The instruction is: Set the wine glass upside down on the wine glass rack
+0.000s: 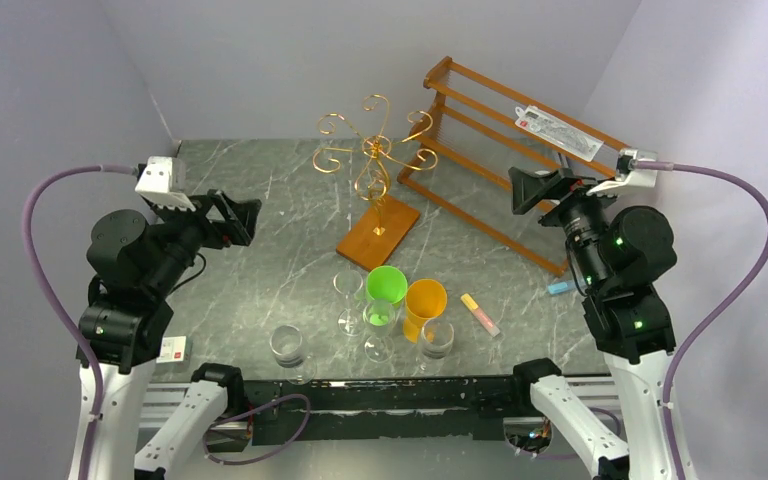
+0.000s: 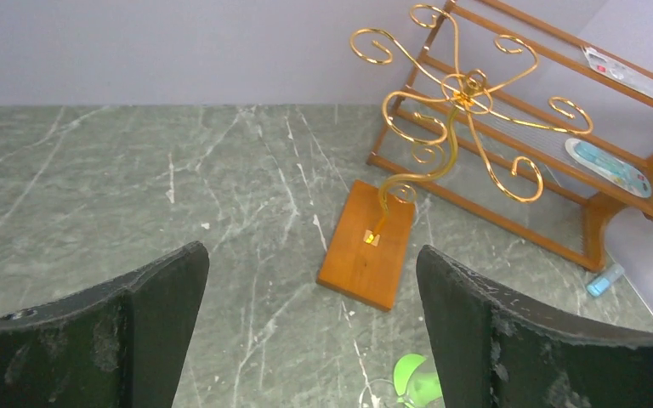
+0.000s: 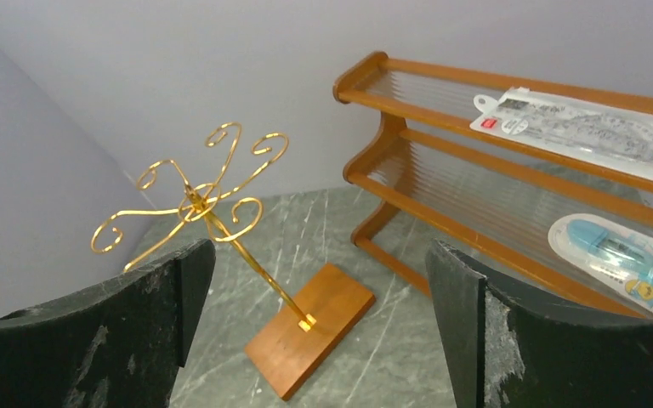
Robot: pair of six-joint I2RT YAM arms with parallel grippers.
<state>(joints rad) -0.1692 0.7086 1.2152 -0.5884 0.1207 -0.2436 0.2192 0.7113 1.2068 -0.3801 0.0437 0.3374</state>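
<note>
The wine glass rack [image 1: 374, 150] is a gold wire tree on an orange-brown wooden base [image 1: 378, 233] at mid-table, upright with nothing hanging on it. Two clear wine glasses [image 1: 349, 298] [image 1: 379, 330] stand upright near the front edge. My left gripper [image 1: 235, 215] hovers open at the left, well away from them. My right gripper [image 1: 530, 187] hovers open at the right. The left wrist view shows the rack [image 2: 459, 93] ahead of the open gripper [image 2: 310, 253]. In the right wrist view the rack [image 3: 200, 200] stands beyond the open gripper [image 3: 321, 246]. No glass shows in the right wrist view.
A green cup [image 1: 387, 287] and an orange cup [image 1: 424, 303] lie beside the glasses, with two clear tumblers [image 1: 287, 345] [image 1: 437, 338]. A brown slatted shelf [image 1: 500, 150] holding packaged items stands at the back right. A pastel marker [image 1: 480, 314] and a small blue item [image 1: 558, 287] lie at the right.
</note>
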